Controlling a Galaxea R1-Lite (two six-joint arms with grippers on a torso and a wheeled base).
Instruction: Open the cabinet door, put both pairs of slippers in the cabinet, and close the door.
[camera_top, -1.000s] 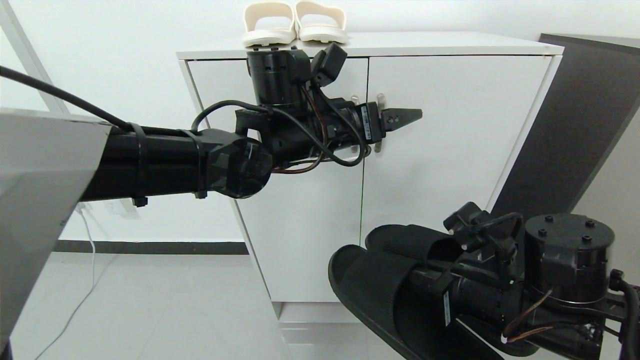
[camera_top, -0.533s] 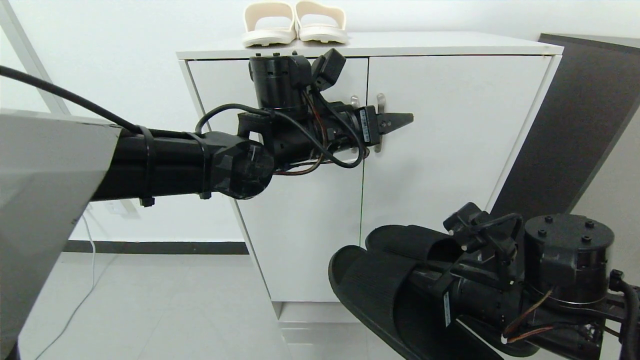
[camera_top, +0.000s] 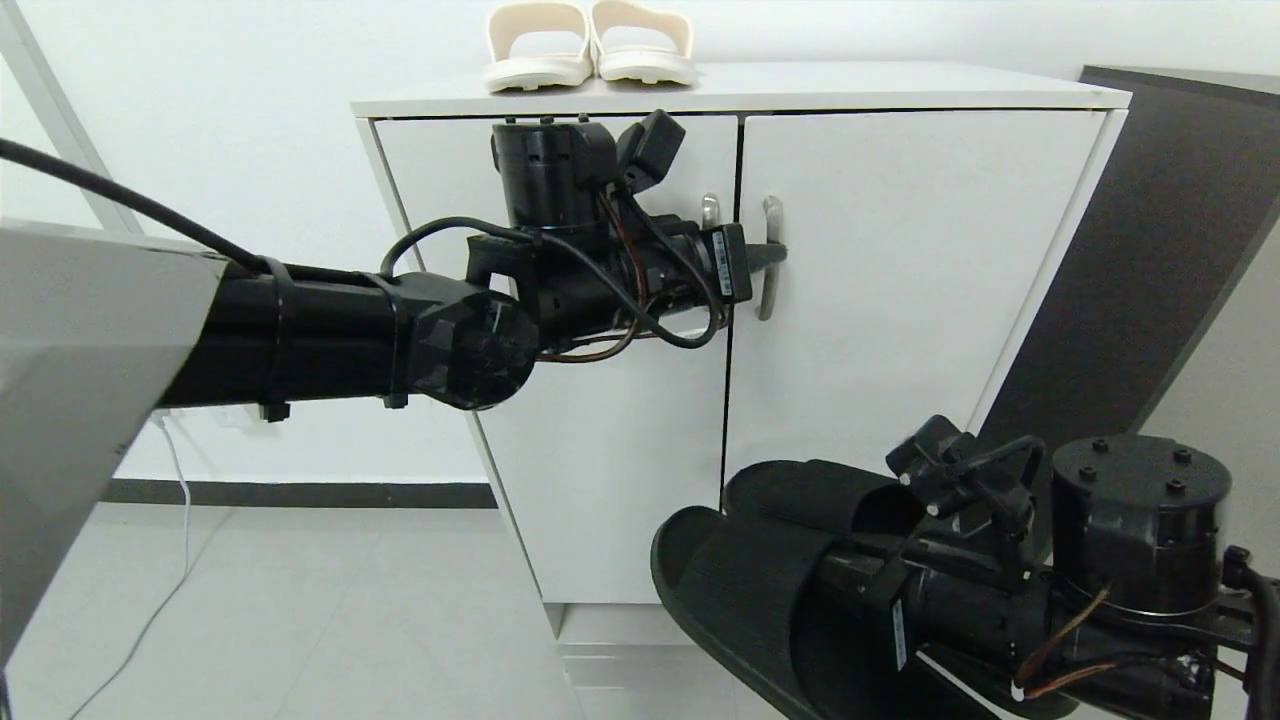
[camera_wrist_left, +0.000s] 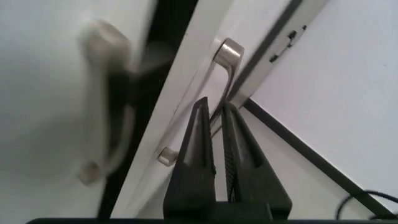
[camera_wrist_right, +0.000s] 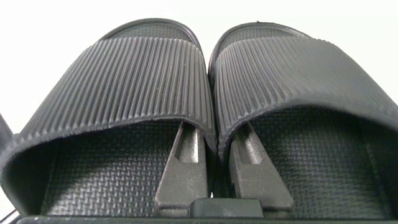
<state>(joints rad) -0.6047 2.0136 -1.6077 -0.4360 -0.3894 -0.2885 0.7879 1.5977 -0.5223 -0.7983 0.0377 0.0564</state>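
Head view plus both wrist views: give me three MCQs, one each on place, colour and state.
1. Where is the left gripper? A) touching the floor B) at the right door's handle C) inside a slipper
2. Colour of the slippers on the cabinet? A) cream B) black C) red
3. State of the black slippers? A) lying on the floor B) inside the cabinet C) held by the right gripper

B: its fingers sit at that handle.
A: both are cream.
C: its fingers, one inside each slipper, clamp the pair together.
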